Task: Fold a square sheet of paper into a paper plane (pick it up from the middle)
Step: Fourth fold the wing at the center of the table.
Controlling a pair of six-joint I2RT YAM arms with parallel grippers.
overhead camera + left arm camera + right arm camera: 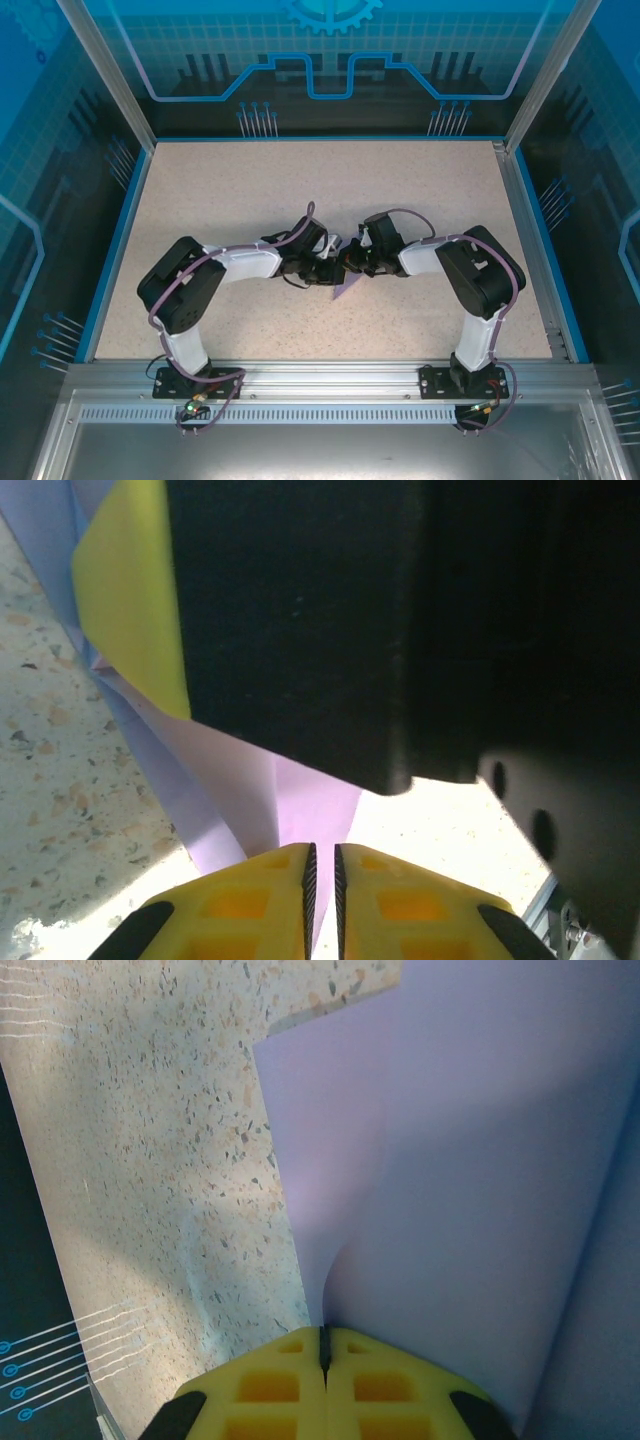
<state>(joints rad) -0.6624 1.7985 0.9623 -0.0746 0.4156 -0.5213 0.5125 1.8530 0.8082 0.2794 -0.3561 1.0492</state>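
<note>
Currently | left hand (pixel 322 900) is closing on square sheet of paper (pixel 450 1160), right hand (pixel 323 1345) clamps it, flap hanging toward 6 o'clock | you look early: few folds, no dart yet.

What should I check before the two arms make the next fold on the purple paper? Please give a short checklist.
1. Right gripper shut on paper sheet: ok.
2. Left gripper gripping the sheet: not yet, its jaws are still slightly open.
3. Room between both grippers: not ok, they almost meet.
4. Sheet free of table: cannot tell.
5. Fold edges aligned: cannot tell.
</note>
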